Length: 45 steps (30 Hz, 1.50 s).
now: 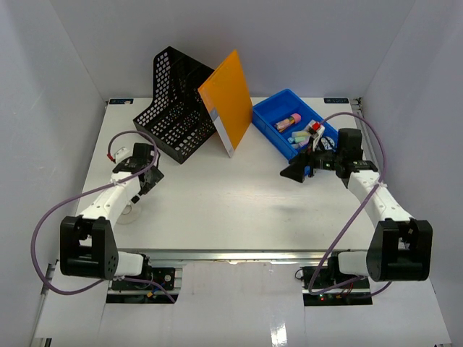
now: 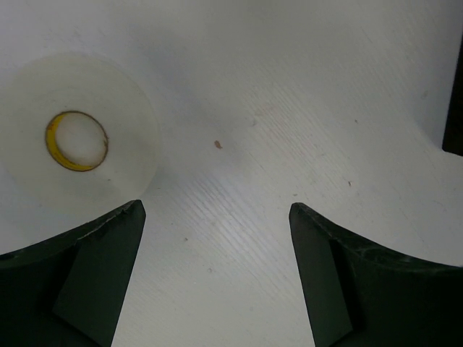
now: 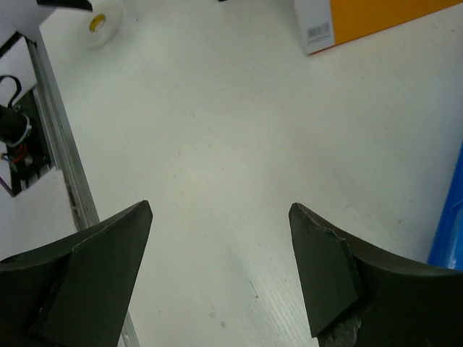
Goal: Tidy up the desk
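Both arms hang over the white bench [image 1: 231,202], jaws spread wide and holding nothing.

The left gripper [image 2: 217,217] is above bare surface, with a white tape roll [image 2: 123,130] lying flat just beside its left finger. The right gripper [image 3: 221,217] is also above bare surface, near the blue tray [image 1: 269,132] at the far right. At the back of the bench, left of centre, stands a black mesh file holder [image 1: 173,101], and an orange folder [image 1: 226,97] leans against it.
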Tool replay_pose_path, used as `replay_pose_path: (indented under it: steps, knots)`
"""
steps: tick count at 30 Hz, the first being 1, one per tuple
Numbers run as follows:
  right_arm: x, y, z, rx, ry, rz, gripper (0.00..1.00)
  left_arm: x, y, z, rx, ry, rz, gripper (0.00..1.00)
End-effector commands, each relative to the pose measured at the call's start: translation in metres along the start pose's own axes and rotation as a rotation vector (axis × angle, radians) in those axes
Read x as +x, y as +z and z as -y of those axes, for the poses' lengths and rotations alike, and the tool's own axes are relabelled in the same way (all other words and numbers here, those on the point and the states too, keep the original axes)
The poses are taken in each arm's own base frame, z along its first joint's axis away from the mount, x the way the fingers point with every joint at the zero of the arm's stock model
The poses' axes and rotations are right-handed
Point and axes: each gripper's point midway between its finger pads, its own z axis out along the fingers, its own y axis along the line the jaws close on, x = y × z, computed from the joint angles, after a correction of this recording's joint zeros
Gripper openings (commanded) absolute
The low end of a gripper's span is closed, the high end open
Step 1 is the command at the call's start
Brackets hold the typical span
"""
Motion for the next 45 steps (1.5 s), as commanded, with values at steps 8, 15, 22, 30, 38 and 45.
replay_pose_path:
  steps: [8, 15, 22, 30, 38, 45]
  knots:
    - [0.032, -0.017, -0.028, -0.071, -0.220, -0.011, 0.86, -0.024, 0.007, -0.067, -0.259, -0.147, 0.061, 0.96]
    - [0.048, -0.020, -0.022, -0.070, -0.214, -0.027, 0.86, -0.048, 0.030, -0.066, -0.180, -0.191, 0.018, 0.89]
    - [0.056, -0.033, -0.004, -0.055, -0.141, -0.011, 0.86, -0.045, 0.049, -0.056, -0.112, -0.213, -0.066, 0.82]
    - [0.056, -0.044, 0.012, -0.023, -0.102, 0.013, 0.86, -0.030, 0.057, -0.045, -0.033, -0.222, -0.119, 0.81]
    - [0.051, -0.050, 0.008, -0.037, -0.109, 0.049, 0.86, -0.018, 0.053, -0.054, -0.048, -0.231, -0.129, 0.82]
    - [0.041, -0.053, -0.007, -0.089, -0.129, 0.091, 0.86, -0.009, 0.049, -0.065, -0.083, -0.228, -0.134, 0.84]
